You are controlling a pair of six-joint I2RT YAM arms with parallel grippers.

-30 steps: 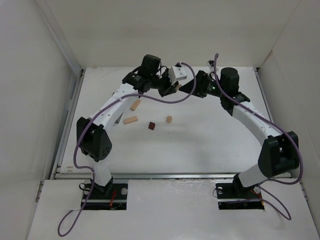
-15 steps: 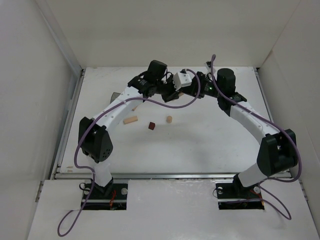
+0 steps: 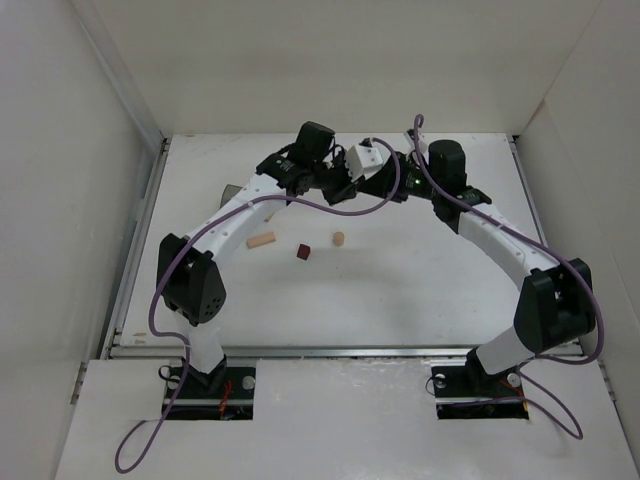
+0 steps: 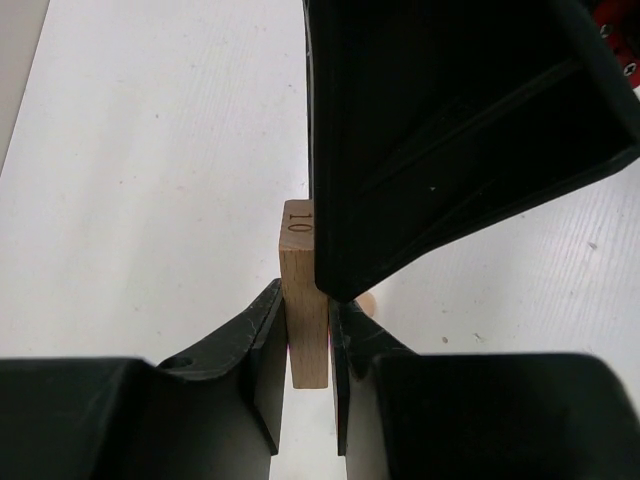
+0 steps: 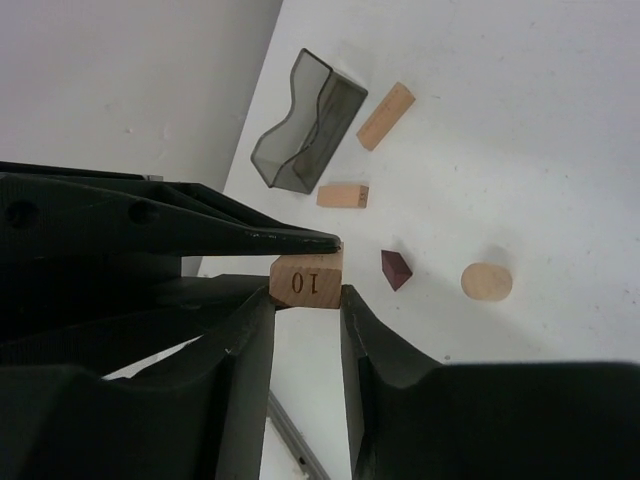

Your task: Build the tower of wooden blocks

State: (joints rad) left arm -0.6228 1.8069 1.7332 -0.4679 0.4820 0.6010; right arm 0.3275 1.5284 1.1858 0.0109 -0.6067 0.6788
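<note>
- Wood block tower: nothing is stacked yet. One piece is up in the air over the far middle of the table (image 3: pixel 420 280), and the rest lie loose below.
- The left gripper (image 4: pixel 307 308) is clenched on a pale stamped block (image 4: pixel 298 262). It pinches the lower part by two opposite faces, and the numbered end sticks out past the fingertips.
- The right gripper (image 5: pixel 307 300) straddles that free numbered end, with a finger hard by each side. I cannot tell whether they already press on the wood.
- Handling, as I judge it: the block is small, light and rigid, so it will not crush. It is slim and smooth, though, and a pinch on a corner could let it twist or slip.
- The best hold looks to be flat across two opposite faces, away from the end that must land.
- Further out on the table lie a dark red-brown cube (image 5: pixel 396 268), a pale cylinder (image 5: pixel 486 282) and a short pale block (image 5: pixel 343 195).
- A long pale block (image 5: pixel 386 115) lies just beside the grey tray (image 5: pixel 275 160). All these pieces are apart from one another.
</note>
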